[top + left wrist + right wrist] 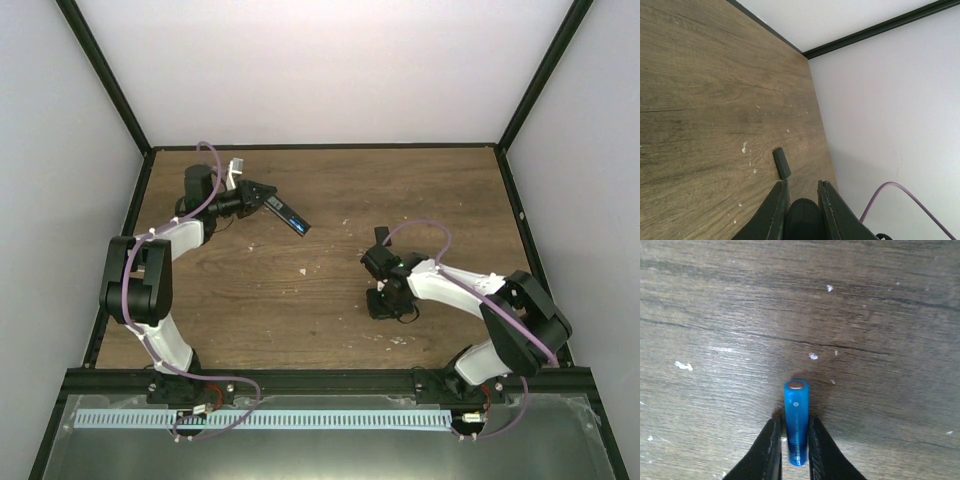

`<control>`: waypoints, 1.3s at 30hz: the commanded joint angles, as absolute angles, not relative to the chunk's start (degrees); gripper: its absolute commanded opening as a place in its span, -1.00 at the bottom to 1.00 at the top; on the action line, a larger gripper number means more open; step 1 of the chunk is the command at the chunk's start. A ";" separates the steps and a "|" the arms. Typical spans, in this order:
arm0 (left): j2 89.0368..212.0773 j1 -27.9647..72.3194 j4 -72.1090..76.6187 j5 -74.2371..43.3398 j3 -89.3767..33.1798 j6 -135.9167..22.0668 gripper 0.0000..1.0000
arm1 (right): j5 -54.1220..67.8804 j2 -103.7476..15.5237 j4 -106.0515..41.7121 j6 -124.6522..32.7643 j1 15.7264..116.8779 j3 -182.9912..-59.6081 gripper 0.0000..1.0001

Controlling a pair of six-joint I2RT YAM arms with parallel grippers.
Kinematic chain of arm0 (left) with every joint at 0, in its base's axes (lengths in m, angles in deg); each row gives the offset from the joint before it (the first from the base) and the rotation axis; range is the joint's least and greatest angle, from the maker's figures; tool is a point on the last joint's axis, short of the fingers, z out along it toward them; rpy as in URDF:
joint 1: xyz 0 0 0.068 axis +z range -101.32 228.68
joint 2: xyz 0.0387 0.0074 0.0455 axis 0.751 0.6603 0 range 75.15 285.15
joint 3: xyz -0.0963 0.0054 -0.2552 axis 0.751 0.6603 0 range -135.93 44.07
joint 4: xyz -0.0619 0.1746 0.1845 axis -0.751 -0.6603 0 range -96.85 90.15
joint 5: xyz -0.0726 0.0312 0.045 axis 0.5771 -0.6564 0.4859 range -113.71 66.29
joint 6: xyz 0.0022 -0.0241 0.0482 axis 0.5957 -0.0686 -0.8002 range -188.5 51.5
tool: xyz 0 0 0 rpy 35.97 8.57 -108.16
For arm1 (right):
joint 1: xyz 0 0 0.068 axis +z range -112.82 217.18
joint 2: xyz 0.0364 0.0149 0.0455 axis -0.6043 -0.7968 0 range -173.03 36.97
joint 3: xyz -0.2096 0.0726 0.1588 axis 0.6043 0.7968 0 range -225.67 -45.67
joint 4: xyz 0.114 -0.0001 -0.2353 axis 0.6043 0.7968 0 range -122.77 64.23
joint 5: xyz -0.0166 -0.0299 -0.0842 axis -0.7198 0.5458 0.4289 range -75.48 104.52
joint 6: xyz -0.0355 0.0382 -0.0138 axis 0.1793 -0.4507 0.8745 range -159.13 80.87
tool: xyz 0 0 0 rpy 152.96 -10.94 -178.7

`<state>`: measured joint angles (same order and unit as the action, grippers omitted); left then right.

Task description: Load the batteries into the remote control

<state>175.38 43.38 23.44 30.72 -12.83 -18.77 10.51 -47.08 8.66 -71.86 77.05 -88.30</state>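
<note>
My left gripper (258,197) is raised over the back left of the table and shut on one end of the slim black remote control (287,216). The remote slants down to the right, and a blue battery (298,223) shows in its outer end. In the left wrist view only the remote's rounded black end (802,217) shows between the fingers (776,202). My right gripper (385,302) points down at the wood right of centre. Its jaws are closing around a second blue battery (796,400), whose metal cap points away from the wrist.
A small black cover piece (781,163) lies on the wood just past my right gripper. Pale specks of debris (813,356) dot the brown tabletop (330,330). Black frame rails and white walls (330,70) close in the table on three sides.
</note>
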 commanded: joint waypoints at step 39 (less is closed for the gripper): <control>175.05 38.93 16.45 44.82 -11.79 -26.70 -1.00 | -8.96 -64.98 27.11 -40.81 76.37 -138.84 -0.99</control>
